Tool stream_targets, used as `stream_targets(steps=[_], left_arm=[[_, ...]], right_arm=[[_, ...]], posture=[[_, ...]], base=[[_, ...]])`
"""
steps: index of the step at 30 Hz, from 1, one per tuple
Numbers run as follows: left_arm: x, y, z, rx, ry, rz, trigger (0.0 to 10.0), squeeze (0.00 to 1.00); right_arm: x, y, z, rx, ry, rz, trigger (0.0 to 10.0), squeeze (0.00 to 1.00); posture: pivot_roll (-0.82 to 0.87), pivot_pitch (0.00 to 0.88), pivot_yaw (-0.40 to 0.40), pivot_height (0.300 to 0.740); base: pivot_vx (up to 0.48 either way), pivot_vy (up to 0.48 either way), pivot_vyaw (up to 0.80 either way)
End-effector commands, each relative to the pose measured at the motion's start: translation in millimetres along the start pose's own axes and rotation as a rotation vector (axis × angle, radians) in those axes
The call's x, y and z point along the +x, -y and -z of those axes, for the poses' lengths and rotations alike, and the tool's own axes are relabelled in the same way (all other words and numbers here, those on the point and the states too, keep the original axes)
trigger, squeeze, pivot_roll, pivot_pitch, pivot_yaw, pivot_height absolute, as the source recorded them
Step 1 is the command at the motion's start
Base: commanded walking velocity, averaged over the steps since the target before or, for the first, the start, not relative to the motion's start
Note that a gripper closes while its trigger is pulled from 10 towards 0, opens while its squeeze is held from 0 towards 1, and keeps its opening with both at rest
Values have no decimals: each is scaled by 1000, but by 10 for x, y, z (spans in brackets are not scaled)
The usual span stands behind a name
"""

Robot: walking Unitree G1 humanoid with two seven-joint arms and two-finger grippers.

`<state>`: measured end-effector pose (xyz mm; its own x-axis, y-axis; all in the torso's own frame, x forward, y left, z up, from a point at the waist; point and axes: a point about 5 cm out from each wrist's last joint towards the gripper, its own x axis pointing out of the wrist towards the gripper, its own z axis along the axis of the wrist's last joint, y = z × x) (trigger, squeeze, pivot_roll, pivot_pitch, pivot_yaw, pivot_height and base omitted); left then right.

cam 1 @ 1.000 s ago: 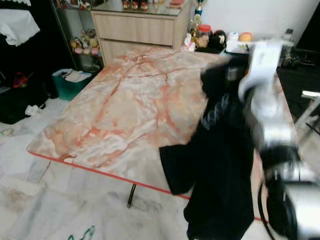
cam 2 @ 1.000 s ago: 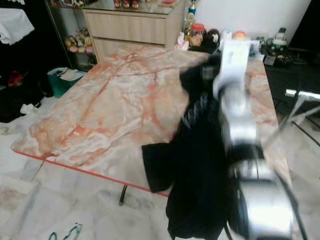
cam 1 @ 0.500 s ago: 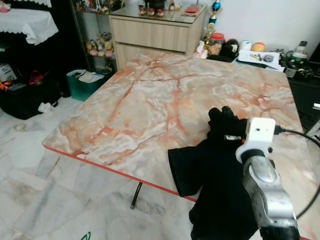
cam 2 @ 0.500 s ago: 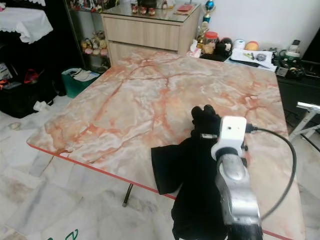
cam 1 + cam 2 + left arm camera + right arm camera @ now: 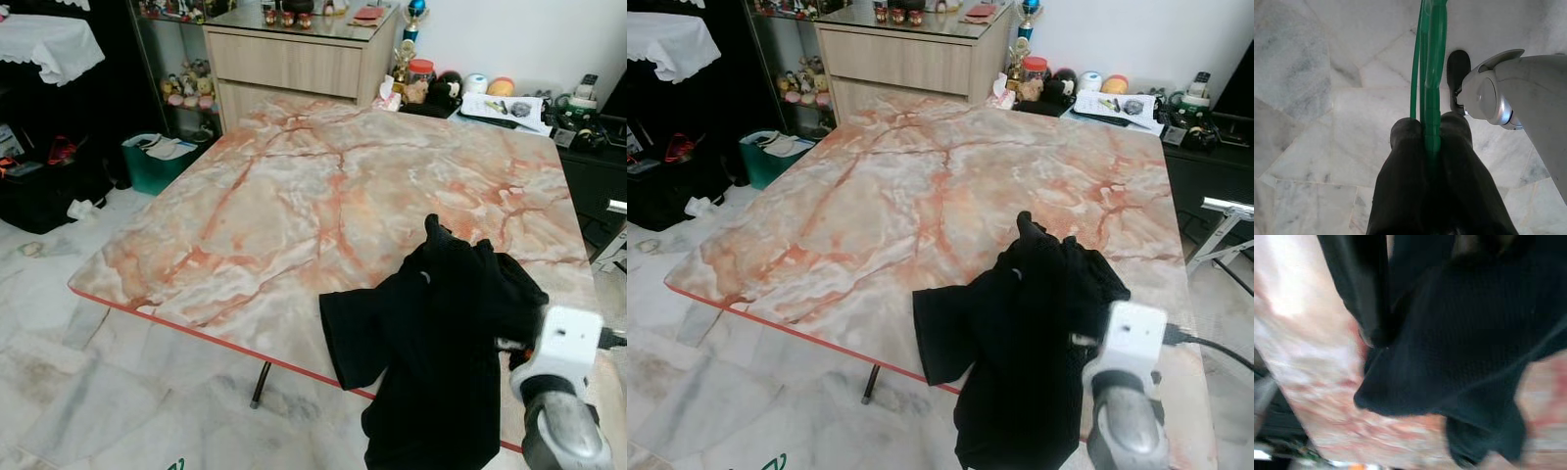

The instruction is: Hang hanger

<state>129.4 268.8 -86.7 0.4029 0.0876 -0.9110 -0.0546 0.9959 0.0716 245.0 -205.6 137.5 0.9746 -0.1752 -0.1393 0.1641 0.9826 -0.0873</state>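
Before me stands a marble-patterned table (image 5: 294, 215) with a red edge on a pale marble-tiled floor (image 5: 59, 392); beyond the table, a wooden drawer cabinet (image 5: 294, 64) against a white wall (image 5: 529, 34)

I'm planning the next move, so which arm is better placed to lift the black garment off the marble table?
Right, probably. The right claw is already at the black garment on the pink marble table, while the left claw hangs over the floor, shut on the green wire hanger.
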Motion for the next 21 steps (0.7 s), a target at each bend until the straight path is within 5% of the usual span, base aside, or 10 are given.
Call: stream_targets(steps=[1,7,8,9,21], left_arm=[[-20,-51,89,12,-30,-8,10000,0],[-25,-59,114,17,-35,-10,10000,0],[-26,-60,117,20,-37,-10,10000,0],[-27,-62,125,22,-39,-10,10000,0],[-31,-63,155,23,-45,-9,10000,0]], right_arm=[[-34,-30,-94,-18,46,-33,10000,0],[-193,39,-75,-29,41,6,10000,0],[-209,57,-71,-18,41,19,10000,161],[-234,81,-80,0,47,38,10000,1000],[-345,102,-98,-7,65,65,10000,1000]], posture=[[9,110,-4,740],[10,129,-7,740],[9,134,-5,740],[7,138,-4,740],[6,143,-6,740]], base=[[0,0,0],[0,0,0],[0,0,0],[0,0,0],[0,0,0]])
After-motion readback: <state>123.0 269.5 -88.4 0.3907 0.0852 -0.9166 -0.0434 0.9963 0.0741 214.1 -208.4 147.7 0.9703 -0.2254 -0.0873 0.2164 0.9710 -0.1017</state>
